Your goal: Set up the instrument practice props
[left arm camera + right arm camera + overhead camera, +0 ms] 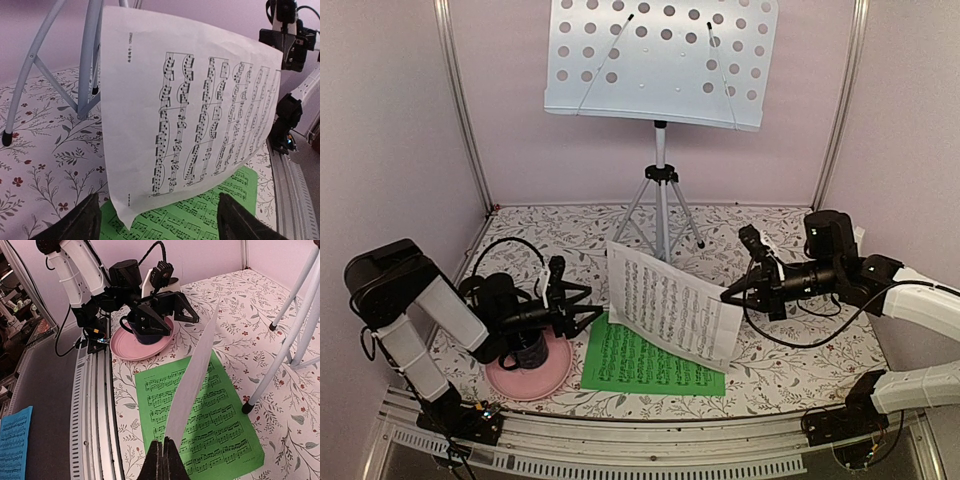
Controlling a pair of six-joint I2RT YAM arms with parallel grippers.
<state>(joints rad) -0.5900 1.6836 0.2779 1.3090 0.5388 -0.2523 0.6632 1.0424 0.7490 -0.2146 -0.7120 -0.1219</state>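
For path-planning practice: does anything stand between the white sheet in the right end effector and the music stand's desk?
Nothing visible does: the white sheet, pinched by the right end effector, has open air up to the desk.

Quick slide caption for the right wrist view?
Right end effector pinches white sheet on edge above green sheet.

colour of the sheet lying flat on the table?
The flat sheet is green, printed with black music notation. The right wrist view shows it best.
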